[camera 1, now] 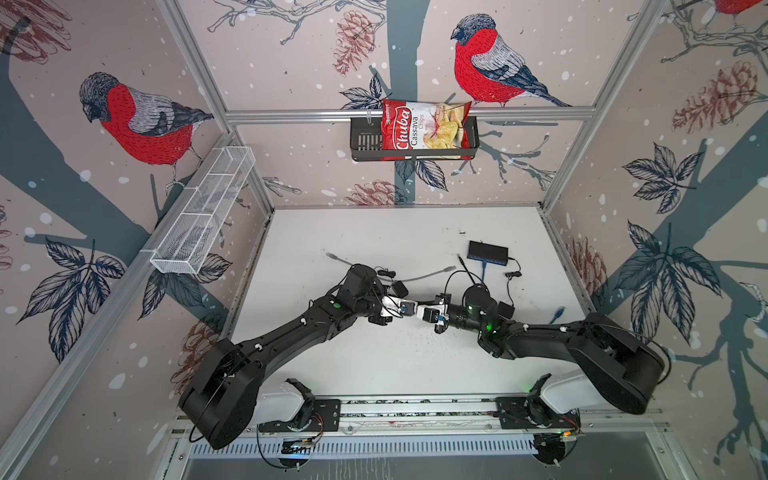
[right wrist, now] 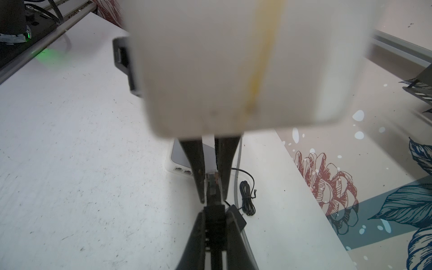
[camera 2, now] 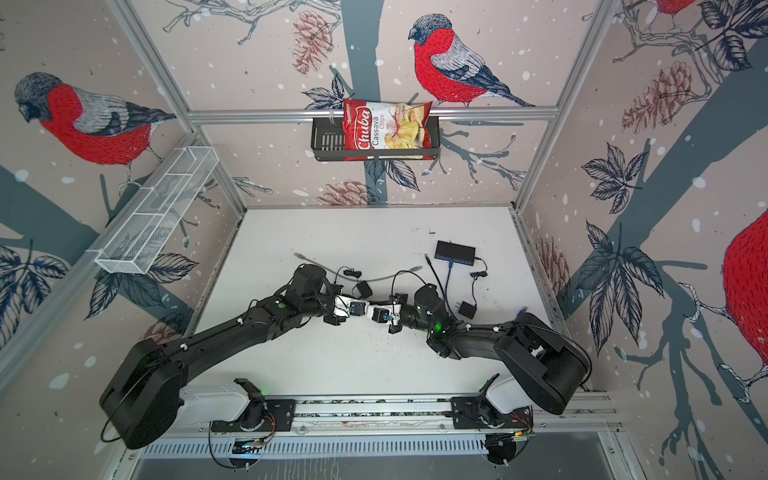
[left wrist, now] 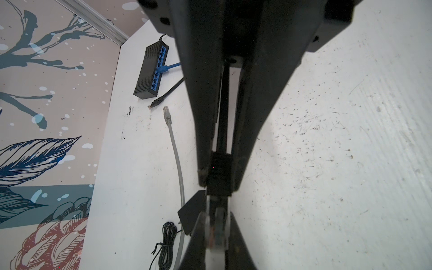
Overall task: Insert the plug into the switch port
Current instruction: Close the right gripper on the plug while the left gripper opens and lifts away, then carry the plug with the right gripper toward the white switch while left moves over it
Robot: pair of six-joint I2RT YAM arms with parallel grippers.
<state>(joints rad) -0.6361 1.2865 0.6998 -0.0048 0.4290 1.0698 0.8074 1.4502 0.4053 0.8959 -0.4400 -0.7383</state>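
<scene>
Plug [left wrist: 219, 170]: a clear, boxy plastic tip with a ribbed black rubber boot on a black cable. It is held above the scuffed white table [camera 1: 374, 365] at mid-workspace, well apart from the black switch [camera 1: 488, 252]. That switch is a ridged oblong box with a row of blue ports, and a blue cable [left wrist: 169, 67] sits in one of them.

A loose grey cable [left wrist: 177, 163] lies on the table just beside the grippers, with a bundled thin black wire [left wrist: 167, 240] near it. Another black cable end [left wrist: 156, 102] lies near the switch. In the right wrist view a white box with ports [right wrist: 180, 167] shows behind the fingers.

Left gripper [left wrist: 219, 183] is clamped on the boot. Right gripper [right wrist: 213, 198] faces it tip to tip, its fingers pressed against both sides of the clear tip. In both top views the two arms reach low from their bases and angle inward to meet at the centre.
</scene>
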